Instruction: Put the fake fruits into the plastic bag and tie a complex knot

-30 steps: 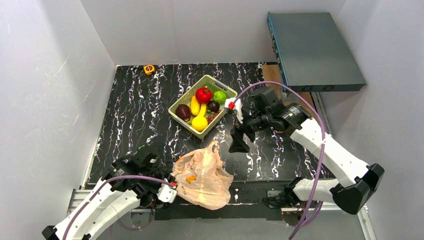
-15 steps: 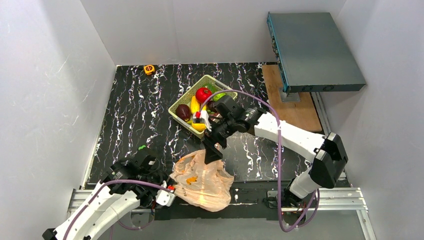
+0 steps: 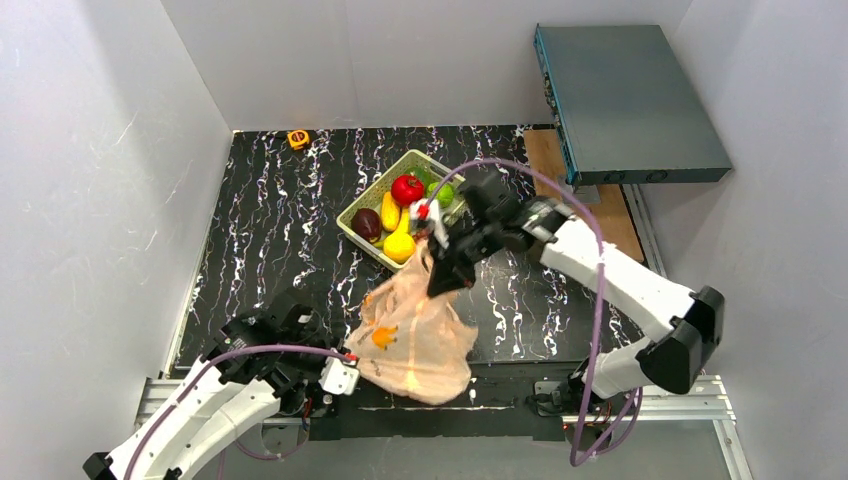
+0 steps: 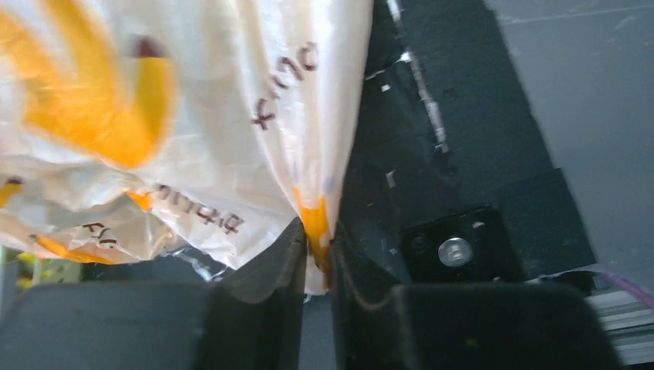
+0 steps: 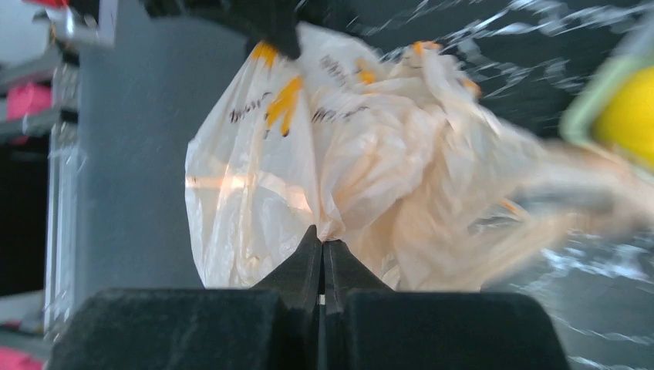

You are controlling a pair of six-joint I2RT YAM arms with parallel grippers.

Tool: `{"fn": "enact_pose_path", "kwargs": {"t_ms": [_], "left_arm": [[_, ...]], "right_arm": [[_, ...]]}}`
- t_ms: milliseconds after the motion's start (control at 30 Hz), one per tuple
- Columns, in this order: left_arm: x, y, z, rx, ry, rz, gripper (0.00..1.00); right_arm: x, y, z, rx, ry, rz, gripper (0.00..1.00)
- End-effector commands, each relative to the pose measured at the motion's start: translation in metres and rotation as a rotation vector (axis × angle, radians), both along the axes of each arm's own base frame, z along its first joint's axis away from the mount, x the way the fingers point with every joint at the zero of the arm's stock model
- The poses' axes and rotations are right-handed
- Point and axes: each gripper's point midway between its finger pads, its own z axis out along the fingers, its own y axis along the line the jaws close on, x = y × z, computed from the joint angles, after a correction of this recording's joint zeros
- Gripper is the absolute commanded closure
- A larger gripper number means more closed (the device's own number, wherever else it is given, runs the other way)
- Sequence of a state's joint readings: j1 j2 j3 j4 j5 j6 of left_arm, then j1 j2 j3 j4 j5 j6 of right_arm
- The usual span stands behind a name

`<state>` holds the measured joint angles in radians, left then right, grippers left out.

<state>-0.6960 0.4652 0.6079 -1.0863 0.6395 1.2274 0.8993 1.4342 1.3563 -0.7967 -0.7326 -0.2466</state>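
Plastic bag (image 3: pixel 415 340), peach and crumpled, lies by the tabletop's near edge, about midway along. The right gripper (image 5: pixel 324 243) is closed tight on a fold at the bag's far end. The left gripper (image 4: pixel 316 248) pinches its near-left edge. Fake fruits (image 3: pixel 405 190) fill a green basket (image 3: pixel 372 187) toward the far edge.

- A black, white-veined table (image 3: pixel 270 220) carries everything.
- A light green slotted basket (image 3: pixel 375 185) stands far, around the centre.
- A peach plastic bag (image 3: pixel 415 340) rests at the near edge.
- A small yellow-orange object (image 3: pixel 298 138) lies far left.
- A wooden board (image 3: pixel 610 215) lies far right.
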Motion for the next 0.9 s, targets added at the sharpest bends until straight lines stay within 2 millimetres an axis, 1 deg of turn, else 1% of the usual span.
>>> {"fn": "enact_pose_path", "kwargs": {"t_ms": [0, 33, 100, 133, 167, 200, 233, 267, 300, 333, 367, 433, 500, 567, 633, 667, 733, 767, 833, 867], "left_arm": [[0.023, 0.011, 0.009, 0.055, -0.032, 0.200, 0.94], [0.026, 0.014, 0.008, 0.060, -0.038, 0.235, 0.99], [0.020, 0.018, 0.004, 0.058, -0.028, 0.246, 1.00], [0.018, 0.020, 0.002, 0.047, -0.027, 0.253, 1.00], [0.020, 0.019, 0.003, 0.026, -0.039, 0.275, 1.00], [0.025, 0.017, 0.007, -0.003, -0.060, 0.305, 0.89], [0.032, 0.013, 0.016, -0.045, -0.088, 0.333, 0.69], [0.042, 0.006, 0.033, -0.108, -0.126, 0.360, 0.45], [0.047, 0.002, 0.051, -0.151, -0.139, 0.384, 0.27], [0.055, -0.005, 0.076, -0.212, -0.153, 0.419, 0.14], [0.058, -0.008, 0.099, -0.240, -0.132, 0.457, 0.09], [0.063, -0.013, 0.130, -0.204, -0.033, 0.528, 0.06], [0.064, -0.022, 0.157, -0.173, 0.080, 0.579, 0.03], [0.066, -0.042, 0.189, -0.227, 0.201, 0.614, 0.02], [0.082, -0.064, 0.220, -0.330, 0.249, 0.660, 0.02], [0.094, -0.074, 0.231, -0.378, 0.262, 0.686, 0.02], [0.115, -0.091, 0.245, -0.440, 0.290, 0.738, 0.03], [0.124, -0.100, 0.249, -0.455, 0.304, 0.751, 0.04], [0.138, -0.114, 0.250, -0.474, 0.335, 0.765, 0.02], [0.140, -0.121, 0.249, -0.475, 0.346, 0.742, 0.02]], "right_arm": [[0.046, -0.029, 0.086, 0.186, -0.073, -0.205, 0.99], [0.056, -0.038, 0.098, 0.213, -0.080, -0.260, 0.99], [0.068, -0.050, 0.114, 0.253, -0.101, -0.328, 0.99], [0.067, -0.054, 0.121, 0.271, -0.108, -0.339, 0.99], [0.065, -0.055, 0.127, 0.286, -0.111, -0.344, 0.99], [0.062, -0.055, 0.131, 0.303, -0.105, -0.347, 0.99], [0.060, -0.054, 0.136, 0.323, -0.102, -0.351, 0.99], [0.059, -0.054, 0.140, 0.339, -0.109, -0.351, 0.99], [0.058, -0.053, 0.142, 0.350, -0.120, -0.347, 0.99], [0.057, -0.053, 0.142, 0.357, -0.153, -0.331, 0.99], [0.057, -0.054, 0.141, 0.356, -0.194, -0.314, 0.99], [0.064, -0.055, 0.137, 0.338, -0.282, -0.309, 0.99], [0.074, -0.055, 0.137, 0.315, -0.303, -0.338, 0.99], [0.079, -0.051, 0.145, 0.329, -0.294, -0.375, 0.99], [0.084, -0.045, 0.153, 0.364, -0.289, -0.422, 0.99], [0.086, -0.041, 0.157, 0.383, -0.295, -0.446, 0.99], [0.087, -0.032, 0.167, 0.418, -0.291, -0.482, 0.99], [0.086, -0.027, 0.171, 0.432, -0.282, -0.488, 0.99], [0.083, -0.017, 0.179, 0.452, -0.276, -0.495, 0.99], [0.080, -0.011, 0.182, 0.460, -0.269, -0.488, 0.99]]}}
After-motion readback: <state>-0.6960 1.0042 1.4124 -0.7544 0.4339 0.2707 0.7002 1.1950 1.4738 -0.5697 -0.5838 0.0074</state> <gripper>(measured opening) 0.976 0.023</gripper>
